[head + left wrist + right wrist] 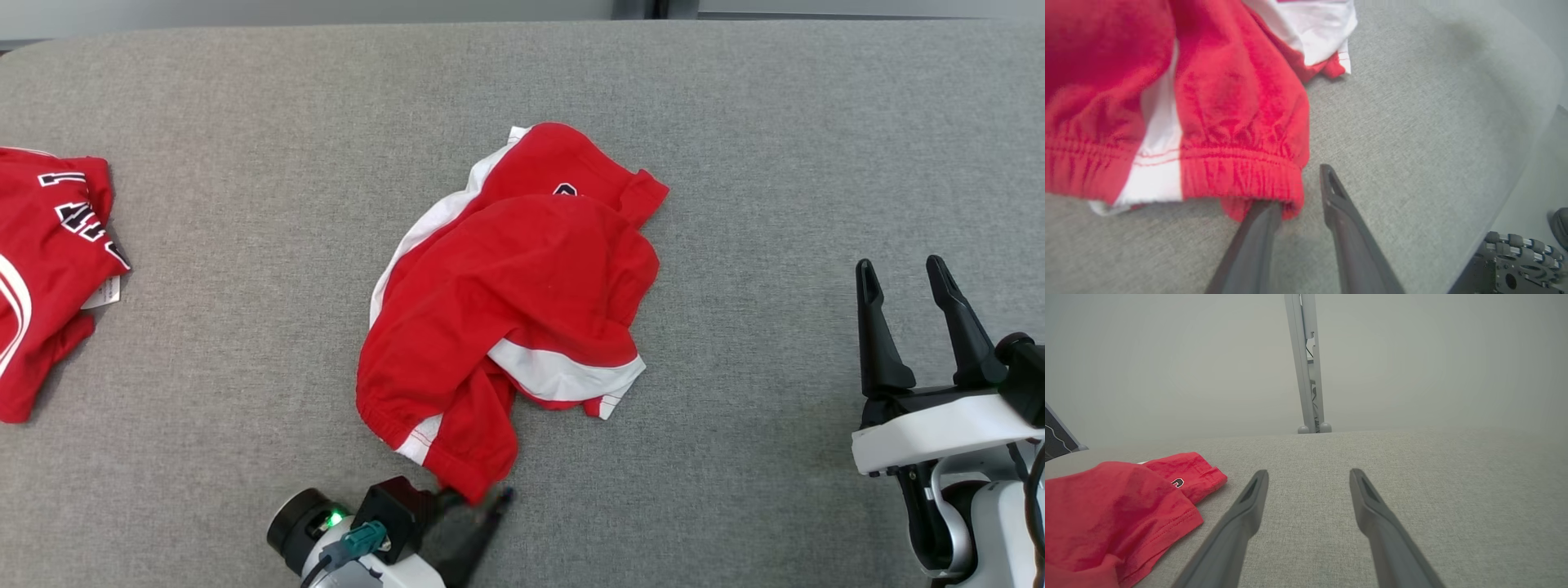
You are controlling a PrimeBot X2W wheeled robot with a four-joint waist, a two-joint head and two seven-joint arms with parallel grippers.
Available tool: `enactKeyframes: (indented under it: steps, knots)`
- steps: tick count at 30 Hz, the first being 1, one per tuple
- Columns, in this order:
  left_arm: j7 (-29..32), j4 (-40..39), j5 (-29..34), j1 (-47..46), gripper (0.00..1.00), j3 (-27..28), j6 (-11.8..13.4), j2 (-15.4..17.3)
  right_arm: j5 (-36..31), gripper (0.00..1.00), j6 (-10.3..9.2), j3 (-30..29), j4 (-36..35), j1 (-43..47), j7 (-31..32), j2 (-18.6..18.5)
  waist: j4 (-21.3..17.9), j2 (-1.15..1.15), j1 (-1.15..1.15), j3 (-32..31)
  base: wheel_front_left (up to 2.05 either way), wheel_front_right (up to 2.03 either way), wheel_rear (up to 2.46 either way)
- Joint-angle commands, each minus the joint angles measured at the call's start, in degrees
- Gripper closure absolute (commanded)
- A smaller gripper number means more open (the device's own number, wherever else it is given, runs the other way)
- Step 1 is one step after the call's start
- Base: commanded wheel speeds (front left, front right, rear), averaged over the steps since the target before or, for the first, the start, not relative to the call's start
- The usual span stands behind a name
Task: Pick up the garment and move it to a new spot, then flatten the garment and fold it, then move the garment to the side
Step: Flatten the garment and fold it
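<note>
White wrist shell (931, 433); dark tapered fingers (875, 331); green LED (333, 517); teal plug (363, 539).

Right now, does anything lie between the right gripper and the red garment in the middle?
Nothing visible does. Bare grey surface separates the open right gripper from the red garment and its right edge. A second red garment lies far off at the left, away from that path.

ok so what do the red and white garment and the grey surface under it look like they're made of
Crumpled red and white garment: soft matt knit cloth, probably cotton or polyester jersey; it drapes in folds, with a gathered elastic hem and stitched seams. Flat grey work surface: looks like matt woven fabric, going by its fine heathered weave.
</note>
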Motion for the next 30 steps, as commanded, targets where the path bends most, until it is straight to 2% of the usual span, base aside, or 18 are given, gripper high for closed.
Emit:
enactKeyframes:
  steps: [1,6,17,23,30]
  knots:
    - [-0.4,0.0,-0.4,-0.9,0.0,0.1,0.3,-0.2,0.1,0.0,0.12,-0.1,-0.1,-0.1,-0.2,-0.4,-0.2,0.0,0.0,-0.2,0.0,0.0,0.0]
    - [0.8,-1.1,-1.2,0.0,0.0,0.1,0.7,0.0,0.2,0.0,0.12,-0.3,0.1,0.3,-0.4,-0.4,-0.4,0.0,0.0,-1.1,0.0,0.0,0.0]
    - [1.0,-0.3,-4.7,5.5,0.0,4.5,4.8,3.8,0.1,0.0,0.12,-1.1,0.7,2.3,-0.4,-0.4,0.7,0.0,0.0,-3.9,0.0,0.0,0.0]
    - [-3.9,1.0,-7.3,7.0,0.0,9.9,7.6,4.4,-0.1,0.0,0.12,-1.4,0.2,2.8,-0.1,-0.4,1.6,0.0,0.0,-5.3,0.0,0.0,0.0]
    - [-11.7,-1.3,-9.7,4.3,0.0,17.8,10.0,4.1,-0.4,0.0,0.12,-1.9,-0.7,3.5,0.6,-0.4,1.8,0.0,0.0,-6.4,0.0,0.0,0.0]
